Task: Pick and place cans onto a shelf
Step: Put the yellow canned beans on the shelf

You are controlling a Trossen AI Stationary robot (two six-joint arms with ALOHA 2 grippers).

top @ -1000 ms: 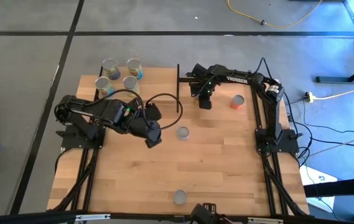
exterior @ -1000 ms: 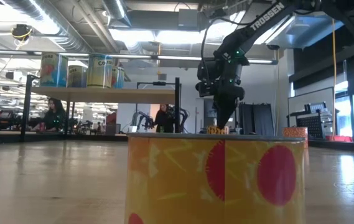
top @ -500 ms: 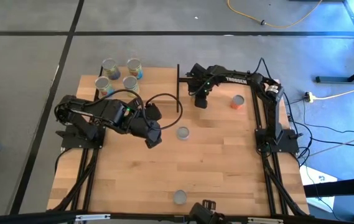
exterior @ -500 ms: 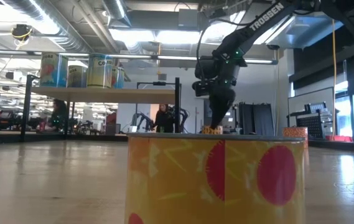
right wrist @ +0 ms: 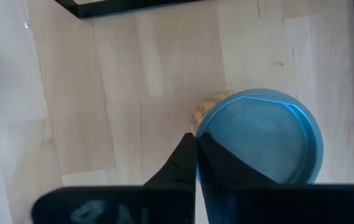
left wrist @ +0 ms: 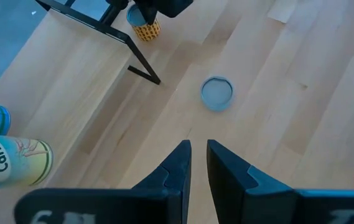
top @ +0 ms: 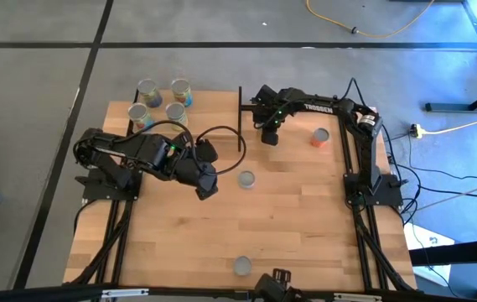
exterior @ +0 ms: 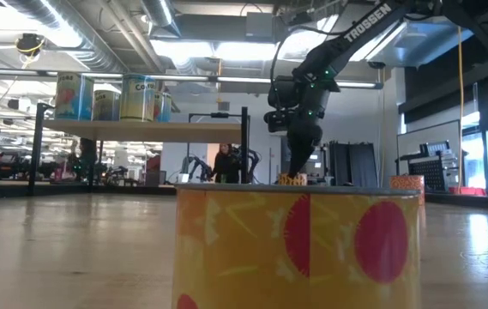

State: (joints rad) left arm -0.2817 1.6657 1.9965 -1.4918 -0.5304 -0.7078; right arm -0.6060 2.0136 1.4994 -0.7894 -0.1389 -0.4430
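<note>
The shelf (top: 213, 113) stands at the table's far left, seen raised on black posts in the low view (exterior: 192, 128). Several cans (top: 161, 101) stand on it (exterior: 111, 99). My right gripper (top: 267, 138) is shut, pointing down over a small yellow can (exterior: 292, 179) that stands on the table beside the shelf's right post (top: 240, 117); the can's silver top shows in the right wrist view (right wrist: 264, 134). My left gripper (top: 207, 186) is slightly open and empty, above the table's middle, near a silver-topped can (top: 246, 179) (left wrist: 217, 93). My right gripper's shut fingertips (right wrist: 192, 146) stand at the rim of the yellow can's top (right wrist: 196, 124), coming from above and pointing down. The can stands upright on the table. I cannot tell whether the fingertips touch it.
An orange can (top: 320, 137) (exterior: 406, 182) stands at the far right. A yellow can with red dots (top: 242, 266) stands at the near edge and fills the front of the low view (exterior: 295, 249). A black cable (top: 221, 134) loops from the left arm.
My right gripper has gone a little toward the table's left edge, closer to the shelf's post, still pointing down and now shut. In the low view the yellow can under it has slid the same way.
</note>
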